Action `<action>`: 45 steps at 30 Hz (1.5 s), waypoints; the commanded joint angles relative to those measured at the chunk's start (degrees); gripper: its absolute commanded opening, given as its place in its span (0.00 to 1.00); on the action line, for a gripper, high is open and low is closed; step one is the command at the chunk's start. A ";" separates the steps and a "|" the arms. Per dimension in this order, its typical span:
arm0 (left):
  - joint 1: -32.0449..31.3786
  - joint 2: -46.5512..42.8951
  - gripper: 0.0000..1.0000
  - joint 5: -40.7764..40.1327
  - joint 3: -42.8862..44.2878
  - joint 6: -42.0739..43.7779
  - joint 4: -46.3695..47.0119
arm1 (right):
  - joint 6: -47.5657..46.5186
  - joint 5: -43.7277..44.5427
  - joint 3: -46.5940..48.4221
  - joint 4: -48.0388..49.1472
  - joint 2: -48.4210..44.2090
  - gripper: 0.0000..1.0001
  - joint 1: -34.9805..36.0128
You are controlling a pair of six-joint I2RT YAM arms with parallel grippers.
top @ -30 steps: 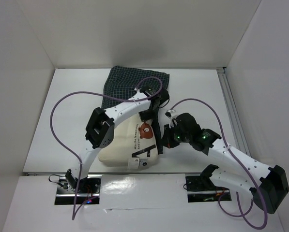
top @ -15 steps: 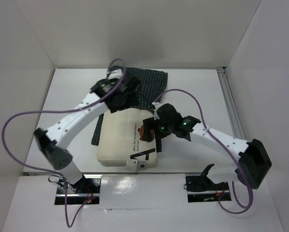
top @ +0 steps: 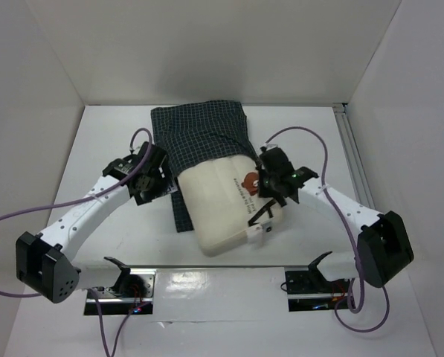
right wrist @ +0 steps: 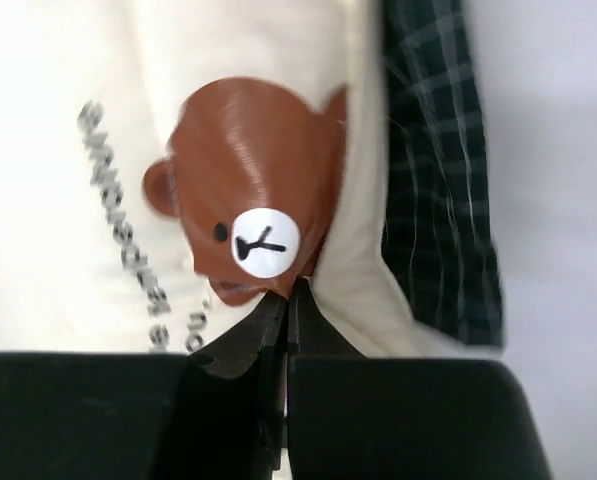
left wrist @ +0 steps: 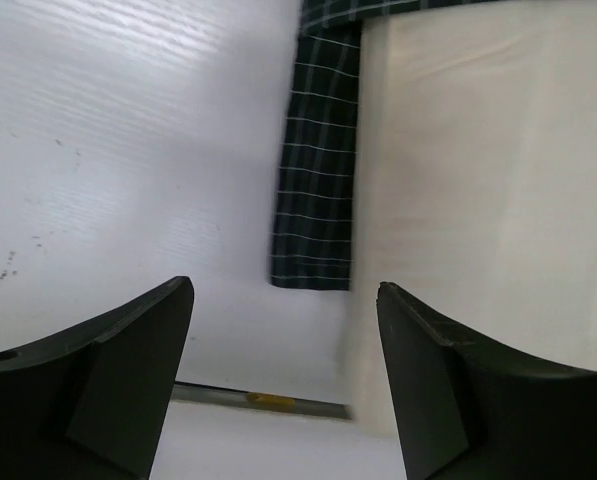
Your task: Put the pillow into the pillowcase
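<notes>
Cream pillow (top: 222, 204) half in pillowcase (top: 199, 134). R gripper (top: 262, 184) (3 o'clock) pinches bear print (right wrist: 248, 215); L gripper (top: 160, 181) (9 o'clock) wide open, empty. Best: L pins pillowcase, R pushes to 12.

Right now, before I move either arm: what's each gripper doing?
Left gripper: open, holding nothing.
Right gripper: closed, pinching the cream soft pillow by its brown bear print.

The pillow (top: 222, 212) lies on the surface (top: 311, 141), 12 o'clock end inside the pillowcase (top: 199, 134); left end effector (top: 162, 182) at its 9 o'clock, right end effector (top: 265, 190) at 3 o'clock.
</notes>
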 commanded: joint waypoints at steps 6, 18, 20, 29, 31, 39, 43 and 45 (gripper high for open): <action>5.07 -3.29 0.88 17.16 -16.06 -0.14 18.44 | -7.98 6.12 15.67 -5.81 0.60 0.95 -2.79; 9.39 -10.40 1.00 27.01 -32.75 -2.70 30.04 | -9.31 14.30 27.46 -1.33 25.91 1.00 19.47; 9.39 -11.64 1.00 27.54 -33.47 -3.23 31.19 | -8.69 14.29 27.46 -0.63 30.22 0.92 18.95; 6.84 -10.50 1.00 33.16 -37.42 -1.12 41.19 | -11.41 2.19 30.62 -0.62 18.14 0.00 13.86; 6.84 -9.19 1.00 33.17 -37.43 -1.12 43.31 | -11.42 0.33 30.63 -0.62 15.39 0.00 12.98; 5.09 -1.89 0.99 29.93 -32.07 3.09 48.07 | -11.94 -3.98 30.54 -2.99 13.18 0.00 11.91; 4.38 -0.13 0.98 25.79 -30.40 5.20 46.92 | -11.94 -4.61 30.54 -2.99 12.57 0.00 11.91; 4.38 1.27 0.97 23.34 -29.26 5.83 46.31 | -11.94 -5.22 30.54 -2.99 12.57 0.00 11.39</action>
